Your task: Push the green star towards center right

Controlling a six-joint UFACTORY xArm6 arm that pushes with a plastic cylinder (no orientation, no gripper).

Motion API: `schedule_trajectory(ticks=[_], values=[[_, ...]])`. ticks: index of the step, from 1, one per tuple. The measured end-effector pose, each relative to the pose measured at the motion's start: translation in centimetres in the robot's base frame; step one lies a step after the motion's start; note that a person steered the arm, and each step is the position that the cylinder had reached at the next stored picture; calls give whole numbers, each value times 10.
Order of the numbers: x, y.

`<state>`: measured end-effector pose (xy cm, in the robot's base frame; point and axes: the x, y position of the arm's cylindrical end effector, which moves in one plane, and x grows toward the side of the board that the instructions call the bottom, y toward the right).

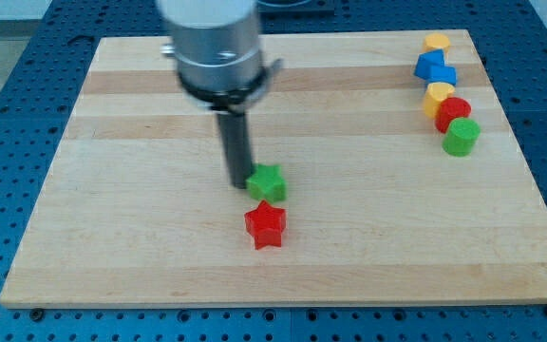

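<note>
Nearest the view's bottom: red star (265, 225), on the wooden counter (112, 247) a little left of centre. Just above it, barely apart: green star (269, 182), near the counter's middle. My tip (239, 183) down at the green star's left edge, seemingly touching. No hand on this rod, so nothing to call spread or pinching. Well apart at the view's upper right, clustered top to bottom: yellow block (436, 42), blue block (434, 68), second yellow block (438, 95), red block (454, 112), green block (462, 137).

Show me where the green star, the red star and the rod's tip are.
green star (269, 182), camera view, on its top face.
red star (265, 224), camera view, on its top face.
my tip (239, 183), camera view, at the rod's lower end, against the green star's left side.
</note>
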<state>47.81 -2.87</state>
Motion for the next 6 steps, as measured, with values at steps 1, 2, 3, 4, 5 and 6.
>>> schedule_trajectory(ticks=[1, 2, 3, 4, 5, 6], values=[[0, 61], [-5, 63], [-15, 8], [-6, -55], [24, -70], [28, -28]])
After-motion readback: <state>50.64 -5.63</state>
